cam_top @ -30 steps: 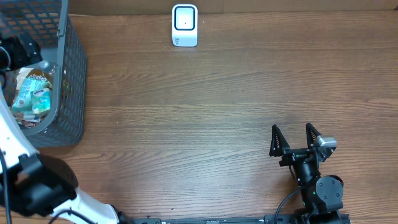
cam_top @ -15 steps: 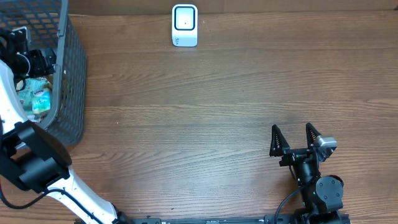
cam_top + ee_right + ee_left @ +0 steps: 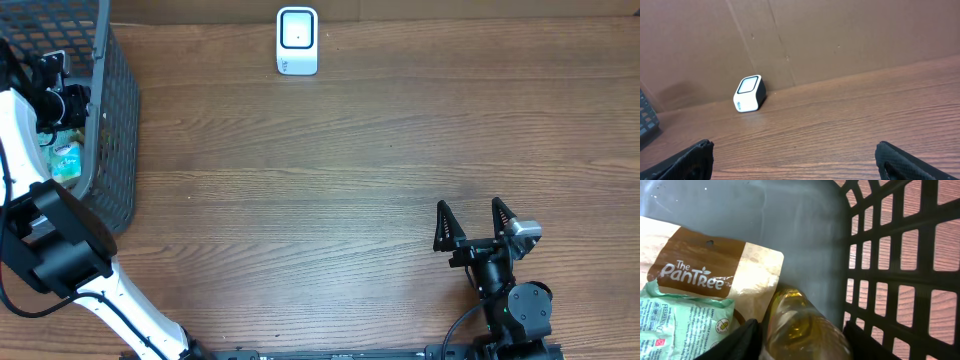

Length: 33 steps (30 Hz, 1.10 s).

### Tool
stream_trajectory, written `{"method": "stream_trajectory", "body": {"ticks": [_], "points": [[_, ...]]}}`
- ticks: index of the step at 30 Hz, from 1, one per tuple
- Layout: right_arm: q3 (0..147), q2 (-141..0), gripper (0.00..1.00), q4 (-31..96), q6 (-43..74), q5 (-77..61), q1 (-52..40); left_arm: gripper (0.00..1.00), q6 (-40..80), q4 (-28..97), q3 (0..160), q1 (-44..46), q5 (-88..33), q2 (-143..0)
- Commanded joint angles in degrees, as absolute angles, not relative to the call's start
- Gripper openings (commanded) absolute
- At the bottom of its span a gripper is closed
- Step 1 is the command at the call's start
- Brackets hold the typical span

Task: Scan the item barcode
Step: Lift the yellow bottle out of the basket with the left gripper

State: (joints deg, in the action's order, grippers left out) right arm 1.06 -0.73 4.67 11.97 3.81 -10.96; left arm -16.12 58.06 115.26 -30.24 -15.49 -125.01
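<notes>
Right now, item: a clear bottle point(image 3: 802, 327) of yellowish liquid lies in the basket point(image 3: 880, 255), at the table's left edge.
Long axis: in the left wrist view it runs straight away from the wrist, with the narrower end pointing away from the fingers and the wide body nearest them.
Left gripper point(image 3: 804, 341): down inside the basket, roughly half-open, with one dark finger on each side of the bottle's body. The fingers look to be against its sides, but I cannot tell whether they are actually gripping it.
Edges: the basket's dark mesh wall rises just to the right of the bottle, and wood grain shows through its holes. A smooth grey surface of the basket lies past the narrow end.
Basket contents: a tan and brown pouch point(image 3: 715, 270) printed "The PanTree" touches the bottle's left side. A green packet point(image 3: 680, 325) overlaps the lower part of the pouch.
Open room: in the overhead view the table point(image 3: 350, 180) shows only wood between the basket and the scanner point(image 3: 297, 41).
Scanner: small and white, upright at the far edge by the cardboard backing point(image 3: 815, 35), well apart from the basket.
Right gripper point(image 3: 471, 222): near the front right of the table, jaws spread wide, holding nothing.
</notes>
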Motion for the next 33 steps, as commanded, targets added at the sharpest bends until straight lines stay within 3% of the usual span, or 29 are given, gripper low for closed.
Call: {"method": "stream_trajectory", "body": {"ticks": [1,11,20,33], "points": [[0.45,-0.19,1.00,4.43,11.73,3.70,-11.27,0.48,-15.62,58.41,117.14,-30.04,-14.44,-125.38],[0.45,-0.19,1.00,4.43,11.73,3.70,-11.27,0.32,-6.79,61.32,130.67,-29.98,-14.46,-119.61],[0.45,-0.19,1.00,4.43,11.73,3.73,-11.27,0.20,8.54,61.45,139.02,-29.95,-15.09,-106.02],[0.45,-0.16,1.00,4.43,11.73,3.70,-11.27,0.17,13.32,71.18,139.02,-24.99,-26.63,-91.35]]}}
